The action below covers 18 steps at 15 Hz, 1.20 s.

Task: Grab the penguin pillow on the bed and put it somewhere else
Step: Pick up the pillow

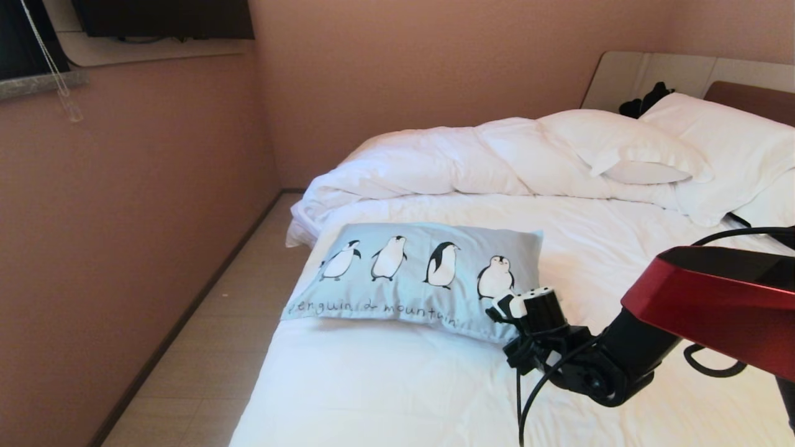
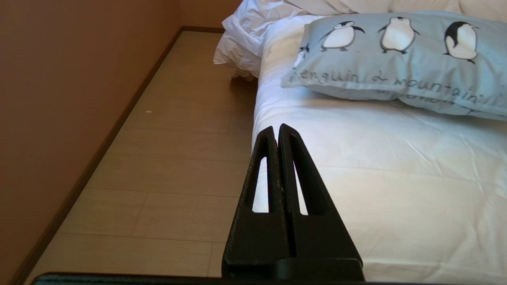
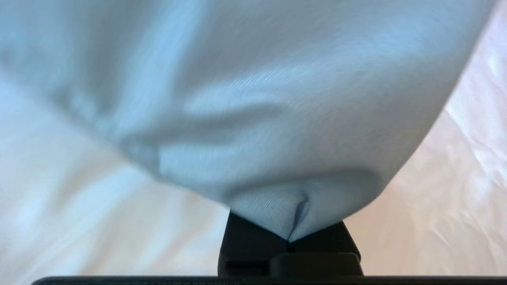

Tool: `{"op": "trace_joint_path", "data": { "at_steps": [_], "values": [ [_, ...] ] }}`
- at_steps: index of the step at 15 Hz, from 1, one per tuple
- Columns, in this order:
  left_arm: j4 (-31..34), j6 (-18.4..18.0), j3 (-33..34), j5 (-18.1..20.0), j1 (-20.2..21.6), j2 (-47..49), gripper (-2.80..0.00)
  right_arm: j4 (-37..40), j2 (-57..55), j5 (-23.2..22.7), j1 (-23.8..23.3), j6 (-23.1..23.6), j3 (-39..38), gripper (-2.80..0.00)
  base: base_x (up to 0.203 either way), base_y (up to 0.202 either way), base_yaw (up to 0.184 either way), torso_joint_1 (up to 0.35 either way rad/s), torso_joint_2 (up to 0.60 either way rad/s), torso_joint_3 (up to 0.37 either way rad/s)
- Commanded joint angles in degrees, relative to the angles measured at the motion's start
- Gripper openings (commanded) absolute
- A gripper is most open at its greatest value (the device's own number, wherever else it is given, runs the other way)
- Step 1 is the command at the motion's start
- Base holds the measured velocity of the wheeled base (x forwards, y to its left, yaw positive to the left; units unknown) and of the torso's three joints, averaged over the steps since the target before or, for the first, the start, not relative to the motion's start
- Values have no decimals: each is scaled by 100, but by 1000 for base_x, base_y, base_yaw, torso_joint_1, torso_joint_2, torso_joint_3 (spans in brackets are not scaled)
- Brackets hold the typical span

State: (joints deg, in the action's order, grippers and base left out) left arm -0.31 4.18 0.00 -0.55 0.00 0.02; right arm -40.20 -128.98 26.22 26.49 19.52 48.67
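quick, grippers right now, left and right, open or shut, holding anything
Left gripper: shut, holding nothing, parked off the near edge of the bed.
Right gripper: shut on a corner of the penguin pillow.

Right gripper (image 1: 506,305) at penguin pillow (image 1: 410,273) corner

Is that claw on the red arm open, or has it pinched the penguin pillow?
Shut: the right gripper pinches a corner of the penguin pillow, whose fabric bunches between its fingers.
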Motion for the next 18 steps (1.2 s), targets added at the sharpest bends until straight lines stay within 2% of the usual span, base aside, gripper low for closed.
{"op": "trace_joint_path", "data": {
  "at_steps": [1,6,11,15,17,18],
  "values": [
    [-4,3,18,-3,0,-2,-280,-32,395,-719,355,13,-334,-280,0,0,0,0,0,0],
    [-4,3,18,-2,0,6,-280,-31,649,-750,1323,-351,-601,-280,0,0,0,0,0,0],
    [-4,3,18,2,0,-2,-280,-23,637,-783,1983,-931,-595,-280,0,0,0,0,0,0],
    [-4,3,18,2,0,-2,-280,-13,659,-785,2631,-1046,-843,-280,0,0,0,0,0,0],
    [-4,3,18,0,0,6,-280,-22,760,-793,2712,-1038,-948,-280,0,0,0,0,0,0],
    [-4,3,18,2,0,6,-280,-23,769,-793,2726,-1038,-964,0,0,0,0,0,0,0]
  ]
}}
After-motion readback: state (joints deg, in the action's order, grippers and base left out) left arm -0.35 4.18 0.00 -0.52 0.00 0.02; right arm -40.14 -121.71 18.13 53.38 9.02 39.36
